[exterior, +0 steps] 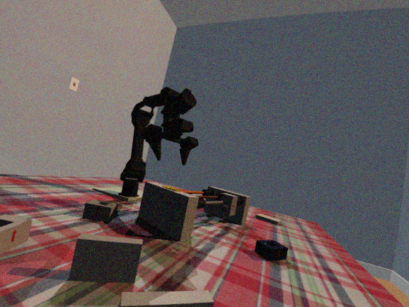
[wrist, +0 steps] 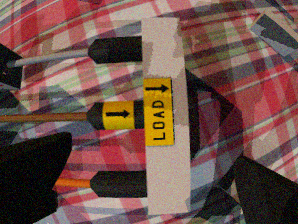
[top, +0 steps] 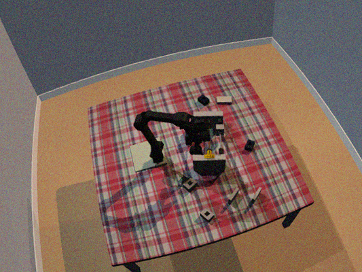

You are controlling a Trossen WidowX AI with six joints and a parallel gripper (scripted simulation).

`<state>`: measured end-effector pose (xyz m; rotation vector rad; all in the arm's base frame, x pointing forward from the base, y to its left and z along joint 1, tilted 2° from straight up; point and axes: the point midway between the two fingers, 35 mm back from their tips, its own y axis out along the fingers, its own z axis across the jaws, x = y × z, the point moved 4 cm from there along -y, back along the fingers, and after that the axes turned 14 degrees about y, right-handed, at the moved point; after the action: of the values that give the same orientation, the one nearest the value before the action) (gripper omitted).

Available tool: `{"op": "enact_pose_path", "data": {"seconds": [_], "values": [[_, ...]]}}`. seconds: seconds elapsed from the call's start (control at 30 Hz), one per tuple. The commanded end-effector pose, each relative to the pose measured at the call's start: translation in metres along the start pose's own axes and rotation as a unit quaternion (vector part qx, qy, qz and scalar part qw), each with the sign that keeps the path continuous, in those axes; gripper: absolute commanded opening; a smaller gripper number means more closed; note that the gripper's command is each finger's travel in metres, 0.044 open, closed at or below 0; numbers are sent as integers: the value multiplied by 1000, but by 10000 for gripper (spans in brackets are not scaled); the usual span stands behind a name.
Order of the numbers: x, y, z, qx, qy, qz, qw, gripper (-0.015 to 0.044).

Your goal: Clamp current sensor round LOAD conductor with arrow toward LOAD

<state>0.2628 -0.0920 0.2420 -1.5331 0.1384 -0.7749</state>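
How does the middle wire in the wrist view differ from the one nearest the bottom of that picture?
The middle conductor is brown, while the lower one is brighter orange. The middle conductor's black end sleeve carries a yellow band with an arrow; the lower conductor's sleeve is plain black. A yellow LOAD label sits on the white-topped block where the middle conductor meets it, but none sits by the lower one. Both run into that same block.

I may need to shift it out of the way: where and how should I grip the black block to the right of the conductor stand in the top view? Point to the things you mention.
Probably best straight down from above, pinching the black block (top: 249, 145) (exterior: 271, 250) mid-body across two opposite upright sides: it sits low and stands apart from its neighbors.
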Motion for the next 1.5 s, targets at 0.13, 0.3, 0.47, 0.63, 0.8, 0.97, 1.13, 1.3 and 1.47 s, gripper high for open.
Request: {"op": "enact_pose_path", "data": {"seconds": [0.13, 0.3, 0.47, 0.63, 0.8, 0.97, 1.13, 1.3, 1.47], "values": [[-1, 0, -1, -3, 3, 5, 1000, 440], [-1, 0, -1, -3, 3, 5, 1000, 440], [-17, 7, 29, 11, -5, 38, 999, 440], [-61, 14, 83, 20, -24, 106, 994, 440], [-115, 14, 124, 5, -48, 166, 985, 440], [-166, 10, 146, -26, -72, 205, 976, 440], [-168, 9, 147, -27, -73, 206, 975, 440], [-169, 13, 147, -27, -73, 206, 975, 440], [-172, 21, 147, -27, -73, 206, 975, 440]]}}
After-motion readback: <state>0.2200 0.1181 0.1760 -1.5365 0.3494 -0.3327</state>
